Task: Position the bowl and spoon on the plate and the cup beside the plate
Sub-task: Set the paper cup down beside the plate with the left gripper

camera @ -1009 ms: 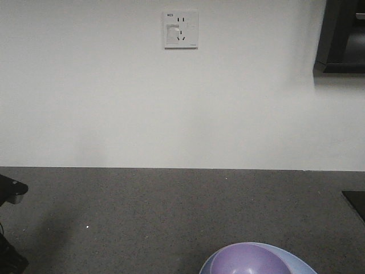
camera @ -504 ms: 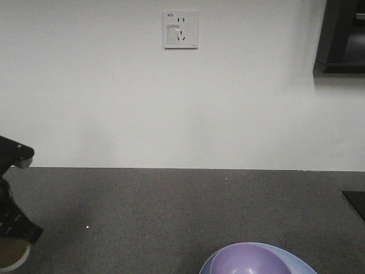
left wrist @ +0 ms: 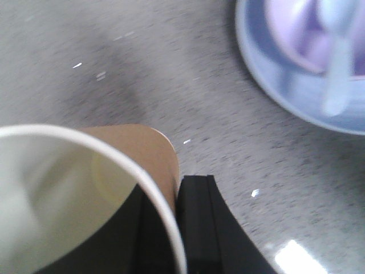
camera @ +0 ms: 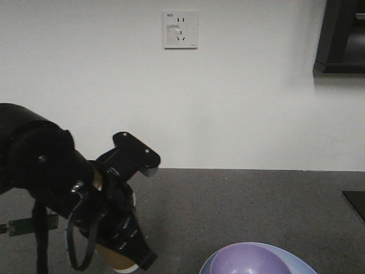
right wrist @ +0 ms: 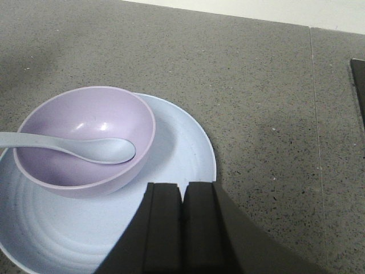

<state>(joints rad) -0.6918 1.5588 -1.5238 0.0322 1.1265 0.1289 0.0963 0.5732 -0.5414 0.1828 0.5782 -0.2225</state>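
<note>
1. Swinging into the front view since a second ago, the left pincer (camera: 122, 251) now carries the cup (camera: 117, 258), pinched by its wall, above the bench (camera: 239, 205).
2. Bowl (right wrist: 85, 140) and spoon (right wrist: 85, 147) already sit on the plate (right wrist: 171, 171); the right pincer (right wrist: 183, 200) is pressed together, empty.
3. Only setting the cup beside the plate seems left.

Kitchen-like room, speckled counter (camera: 239, 200), wall socket (camera: 181, 29)
</note>
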